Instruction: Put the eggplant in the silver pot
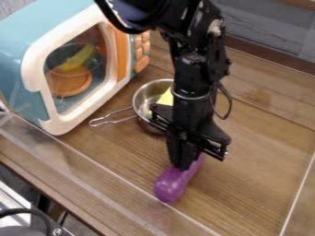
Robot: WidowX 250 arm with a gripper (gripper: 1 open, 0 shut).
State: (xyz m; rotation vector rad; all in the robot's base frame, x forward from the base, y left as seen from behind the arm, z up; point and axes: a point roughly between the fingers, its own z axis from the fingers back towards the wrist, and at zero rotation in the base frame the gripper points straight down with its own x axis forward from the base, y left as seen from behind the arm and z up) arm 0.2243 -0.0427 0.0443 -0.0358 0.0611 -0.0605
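Note:
A purple eggplant [174,187] lies on the wooden table, front of centre. My gripper [189,163] points straight down over its upper end, and its black fingers [201,155] have closed in against the eggplant's sides. The eggplant still rests on the table. The silver pot [139,92] stands just behind and to the left of the gripper, partly hidden by the arm, with its wire handle [109,117] pointing left. Something yellowish shows inside the pot.
A teal and orange toy microwave [62,64] stands at the back left with its door closed and yellow and orange items inside. Clear raised walls [74,175] run along the table's front and right edges.

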